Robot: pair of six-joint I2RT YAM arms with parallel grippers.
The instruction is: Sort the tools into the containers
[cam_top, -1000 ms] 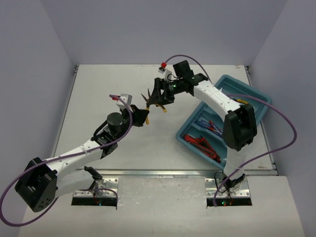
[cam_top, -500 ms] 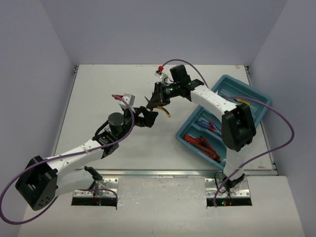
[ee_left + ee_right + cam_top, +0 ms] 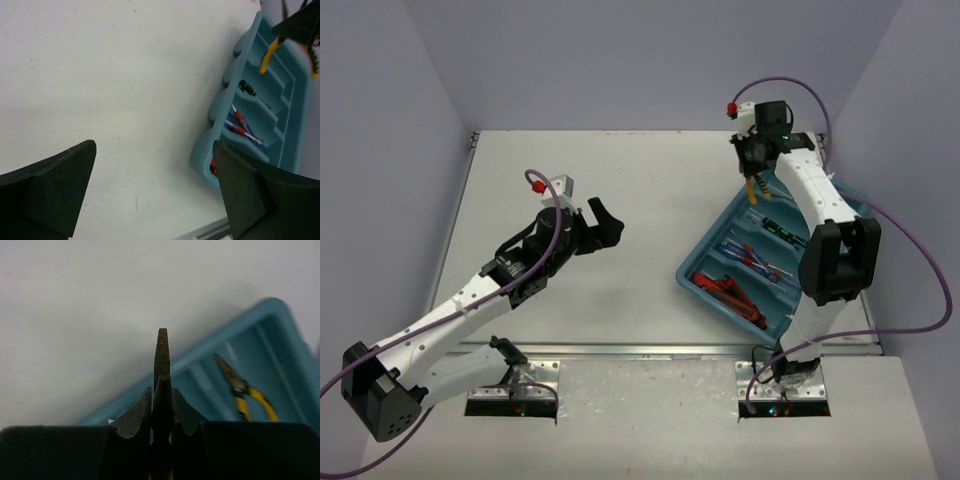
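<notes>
Right pincer clamps yellow-handled pliers over the teal tray — left pincer gapes wide above the table.

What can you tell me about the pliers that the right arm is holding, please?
The pliers have a dark, tapered metal nose, open, and yellow handles that look plastic-coated and spread apart. The right gripper is shut on them near the joint, the nose sticking out past its fingertips. They hang above the far end of the blue tray, touching nothing else.
</notes>
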